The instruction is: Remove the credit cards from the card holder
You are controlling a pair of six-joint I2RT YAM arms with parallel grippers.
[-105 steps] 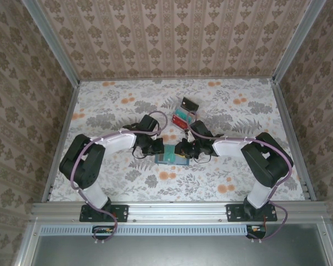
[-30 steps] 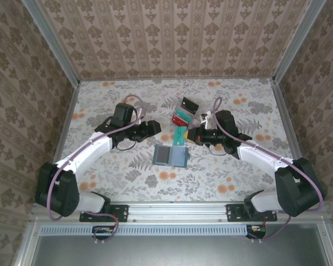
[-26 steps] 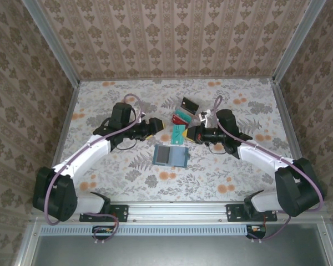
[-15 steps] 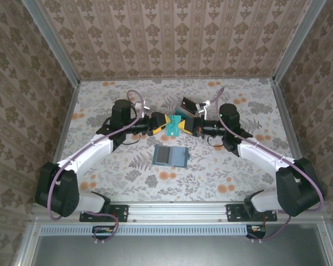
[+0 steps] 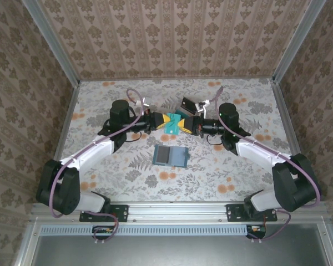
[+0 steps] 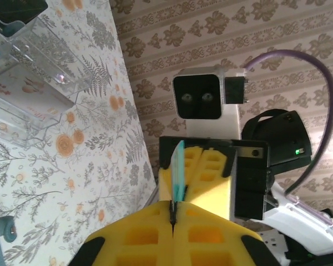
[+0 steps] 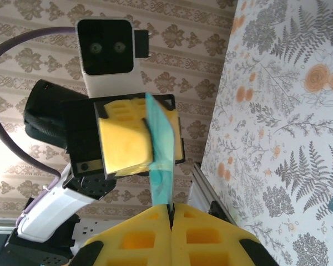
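Clear box [image 5: 187, 105] just beyond teal card [image 5: 173, 123]

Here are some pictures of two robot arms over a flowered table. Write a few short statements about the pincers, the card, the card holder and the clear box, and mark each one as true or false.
1. The left pincer and the right pincer both grip the same teal card. True.
2. The card holder is held in the left pincer. False: it lies on the table, nearer the arm bases than the pincers are.
3. The teal card is held up off the table. True.
4. The clear plastic box stands at the near edge, beside the arm bases. False: it stands beyond the pincers, toward the back wall.
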